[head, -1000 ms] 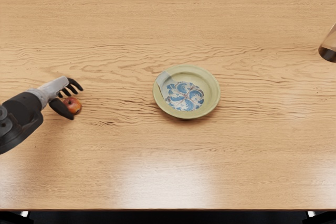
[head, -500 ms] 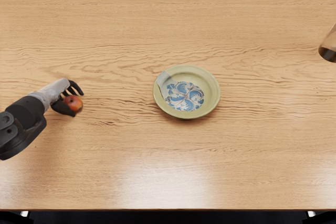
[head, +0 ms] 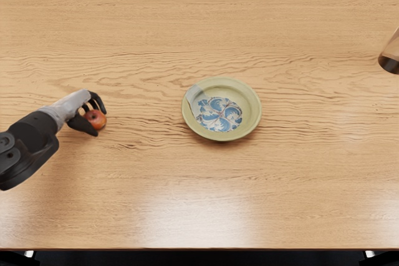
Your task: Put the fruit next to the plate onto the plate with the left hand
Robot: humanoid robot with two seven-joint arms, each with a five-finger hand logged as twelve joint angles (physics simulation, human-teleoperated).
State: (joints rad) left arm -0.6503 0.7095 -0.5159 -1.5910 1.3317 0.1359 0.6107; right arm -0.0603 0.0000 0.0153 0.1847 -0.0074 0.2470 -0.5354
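**Fruit gripped at the left, well apart from the plate**

The broad, light wooden tabletop (head: 249, 185) shows wavy grain and a soft sheen near its front edge. At its middle lies a round, pale-green glazed plate (head: 221, 108), shallow-rimmed, with a blue floral pattern at its centre. Far to the left, the left hand (head: 78, 107), with a grey metallic back, curls its black fingers (head: 100, 103) closely around a small, round, smooth red fruit (head: 95, 118), the thumb below it. The fruit sits low at the tabletop.
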